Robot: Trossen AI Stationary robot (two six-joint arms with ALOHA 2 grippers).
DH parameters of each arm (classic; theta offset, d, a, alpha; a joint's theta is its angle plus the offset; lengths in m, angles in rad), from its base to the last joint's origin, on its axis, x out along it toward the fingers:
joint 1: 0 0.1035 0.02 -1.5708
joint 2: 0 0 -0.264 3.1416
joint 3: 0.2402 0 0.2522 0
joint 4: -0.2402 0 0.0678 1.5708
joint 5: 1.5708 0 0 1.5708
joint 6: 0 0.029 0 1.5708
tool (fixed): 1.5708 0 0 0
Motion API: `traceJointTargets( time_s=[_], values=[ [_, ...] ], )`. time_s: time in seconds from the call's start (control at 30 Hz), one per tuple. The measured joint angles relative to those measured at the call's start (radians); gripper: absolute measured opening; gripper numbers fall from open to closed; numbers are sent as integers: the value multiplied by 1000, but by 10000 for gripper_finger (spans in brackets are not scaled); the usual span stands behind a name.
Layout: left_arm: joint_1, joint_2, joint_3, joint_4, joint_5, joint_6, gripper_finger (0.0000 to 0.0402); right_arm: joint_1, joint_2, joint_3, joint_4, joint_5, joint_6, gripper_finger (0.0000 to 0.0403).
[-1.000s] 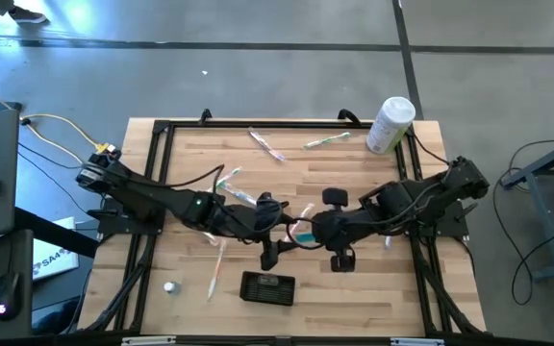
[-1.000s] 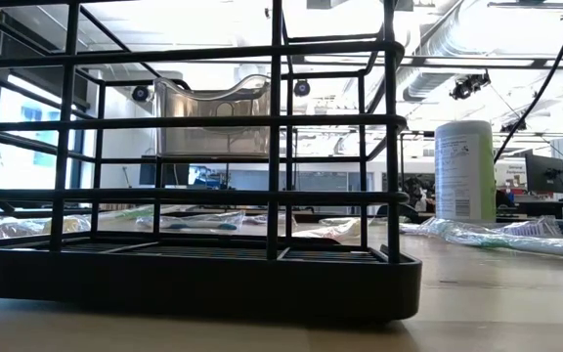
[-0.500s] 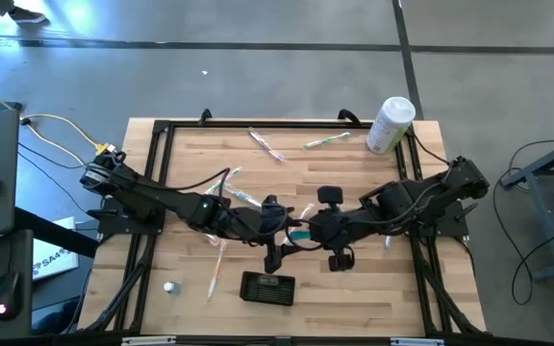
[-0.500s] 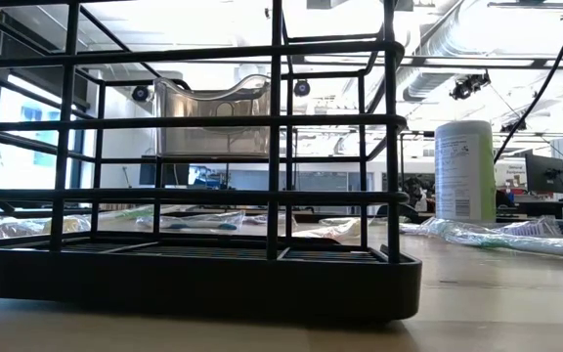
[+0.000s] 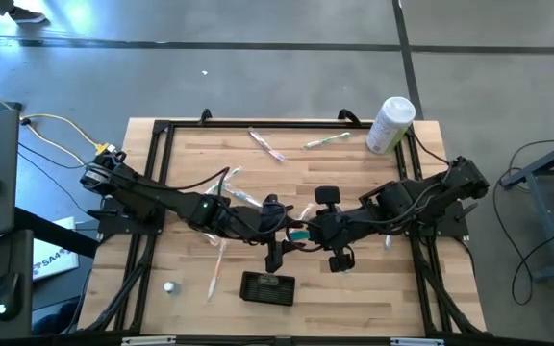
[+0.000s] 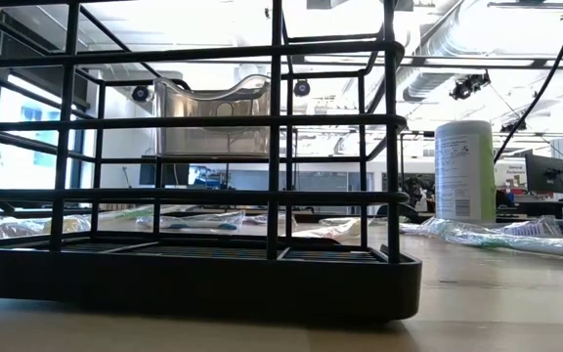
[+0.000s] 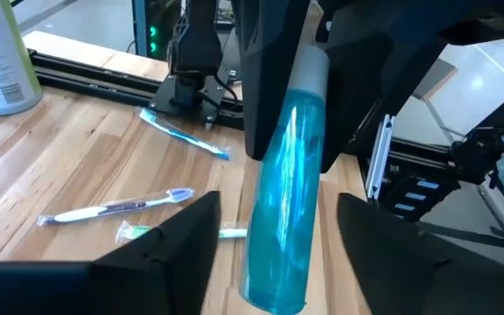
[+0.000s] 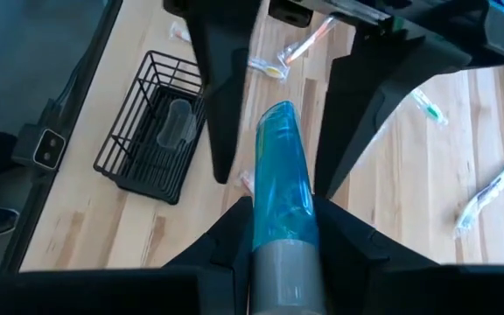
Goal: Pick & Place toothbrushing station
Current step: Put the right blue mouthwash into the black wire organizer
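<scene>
Blue translucent tube [image 8: 280, 179] sits clamped in the right gripper [image 8: 278, 210], above mid-table; the left gripper [image 7: 274, 223] straddles it with fingers still apart. Near the table's front edge, the toothbrushing station [image 5: 267, 286] holds no toothbrush or tube, so placing remains.

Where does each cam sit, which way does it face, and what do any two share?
High view: above, straight down on the table; both arms, left gripper, right gripper, black wire holder.
Low view: table height, level through the holder's bars; white container behind; no arm shows.
Left wrist view: past its own fingers at the blue tube.
Right wrist view: past its own fingers, shut on the tube; the holder lies beyond.
Shared: both wrist views see the tube.
</scene>
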Motion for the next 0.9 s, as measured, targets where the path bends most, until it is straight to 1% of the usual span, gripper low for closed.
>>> traceJointTargets(
  time_s=[0.3, 0.37, 0.53, 0.63, 0.7, 0.77, 0.9],
  values=[
    [0, 5, 0, 1, 13, 5, 91, 0, 0, -1, 8, -5, -24, 86],
    [0, 5, 0, 1, 21, 5, 70, 0, 0, -1, 11, -8, -24, 91],
    [0, 5, 0, -3, 25, -4, 68, 0, -1, -1, 15, 8, -29, 129],
    [0, 6, -2, -6, 27, -3, 68, 0, -1, -1, 12, 2, -42, 144],
    [0, 6, -2, -5, 27, -3, 68, 0, -1, -1, 11, 5, -57, 150],
    [0, 6, -2, -7, 27, -3, 68, 0, -4, -1, 6, 31, -55, 152],
    [1, 6, -2, -4, 0, -3, 68, 0, -38, -1, -14, 57, -48, 150]
  ],
)
